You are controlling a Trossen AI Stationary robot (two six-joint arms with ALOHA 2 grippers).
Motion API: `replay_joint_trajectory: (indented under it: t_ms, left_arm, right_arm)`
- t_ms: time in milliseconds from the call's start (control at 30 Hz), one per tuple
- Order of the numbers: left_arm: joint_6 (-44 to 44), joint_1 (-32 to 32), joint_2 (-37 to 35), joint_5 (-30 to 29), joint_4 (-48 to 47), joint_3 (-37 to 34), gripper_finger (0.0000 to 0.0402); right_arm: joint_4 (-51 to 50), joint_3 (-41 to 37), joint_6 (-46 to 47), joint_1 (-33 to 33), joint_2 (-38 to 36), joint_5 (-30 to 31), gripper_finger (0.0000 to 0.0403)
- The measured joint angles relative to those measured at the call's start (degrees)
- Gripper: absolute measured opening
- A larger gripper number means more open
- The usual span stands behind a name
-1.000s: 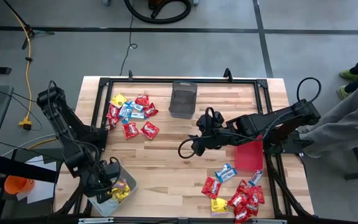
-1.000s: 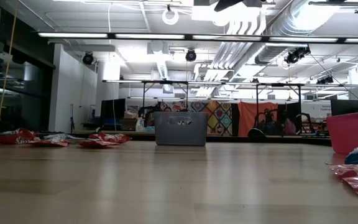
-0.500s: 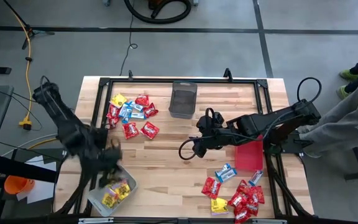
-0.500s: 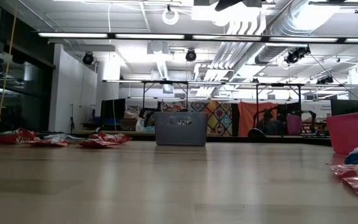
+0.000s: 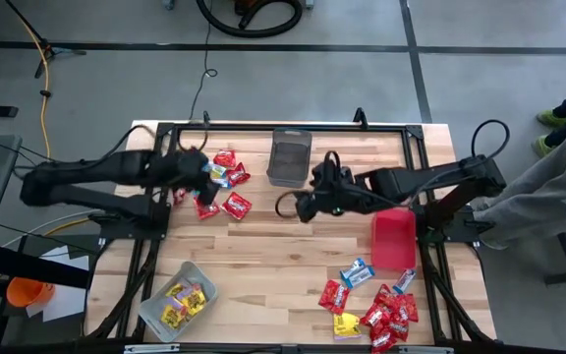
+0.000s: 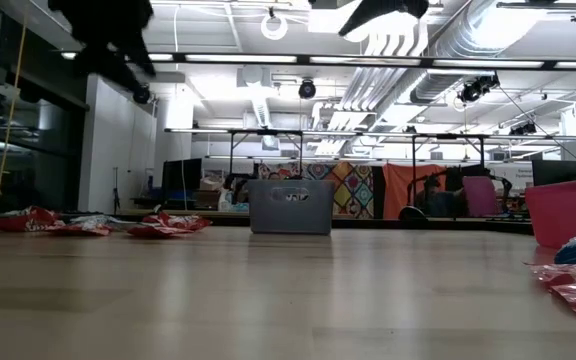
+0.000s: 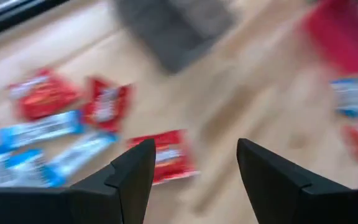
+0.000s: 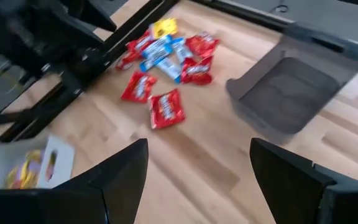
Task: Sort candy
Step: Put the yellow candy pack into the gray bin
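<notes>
Left gripper (image 5: 200,169) (open) above candy (image 5: 210,183)

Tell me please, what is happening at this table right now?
The robot is sorting candy into bins. Its left gripper hangs open and empty over the candy pile at the table's far left. The right gripper, also open and empty, hovers mid-table near the dark mesh bin. Yellow packets lie in the clear grey bin; another pile lies by the red bin.

Red, yellow and blue-and-white candy (image 5: 211,181); red bin (image 5: 393,239).
</notes>
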Motion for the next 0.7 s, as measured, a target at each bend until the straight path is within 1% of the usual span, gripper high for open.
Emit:
replay_joint_trajectory:
  t_ms: [67, 167, 267, 333, 533, 700]
  left_arm:
    - [2.75, 6.37, 2.06, 0.54, -1.38, 0.00, 0.0214]
    - [4.44, 14.54, 5.15, 0.69, -4.50, 0.00, 0.0214]
    - [4.79, 21.20, 8.57, 0.41, -6.87, 0.00, 0.0214]
    - [4.79, 24.85, 10.96, 0.18, -7.03, 0.00, 0.0214]
    - [1.35, 32.22, 18.92, -1.38, -7.49, 0.00, 0.0214]
    - [-2.70, 34.91, 25.16, -2.88, -8.43, -0.04, 0.0213]
  right_arm:
    - [-0.90, 0.00, -1.05, -2.17, 0.00, -0.69, 0.0277]
    - [-3.05, 0.00, -4.25, -6.18, -0.02, -3.70, 0.0277]
    - [-5.34, 0.00, -9.06, -10.72, -0.02, -6.99, 0.0277]
    - [-6.06, 0.00, -14.02, -13.83, -0.02, -9.30, 0.0277]
    - [-5.50, 0.00, -31.56, -23.25, -0.02, -16.16, 0.0277]
    - [-4.96, 0.00, -39.02, -29.43, -0.02, -23.10, 0.0277]
